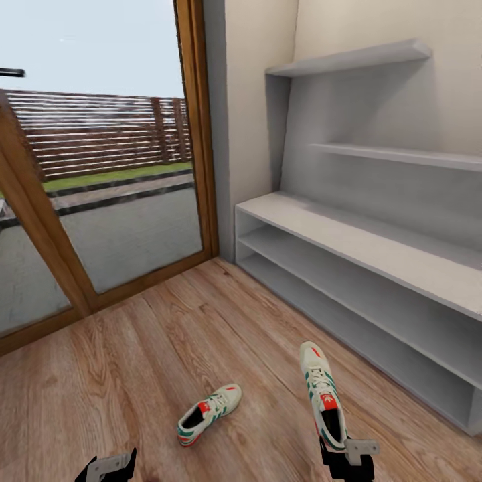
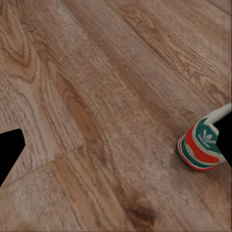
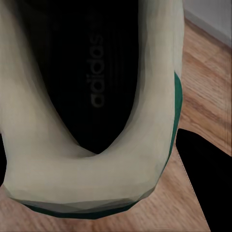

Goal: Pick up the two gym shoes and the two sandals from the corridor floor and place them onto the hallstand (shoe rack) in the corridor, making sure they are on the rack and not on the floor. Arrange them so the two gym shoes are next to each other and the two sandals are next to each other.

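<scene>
White gym shoe point(image 1: 323, 395), green stripes, toe twd hallstand point(image 1: 375, 248): heel at right gripper point(image 1: 348, 456), which looks clamped on heel rim; seems lifted off corridor floor point(image 1: 147, 348), not certain. 2nd gym shoe point(image 1: 209, 414) flat on floor, just beside, nearer left gripper point(image 1: 107, 466); left jaws' state can't tell. Rack shelves bare. Risk: heel-only grip, long shoe may pivot/slip, toe snag on shelf edge.

cream wall point(image 1: 258, 100) | wood-framed glass door point(image 1: 120, 167) — fence point(image 1: 100, 130), lawn outside | daylight
</scene>
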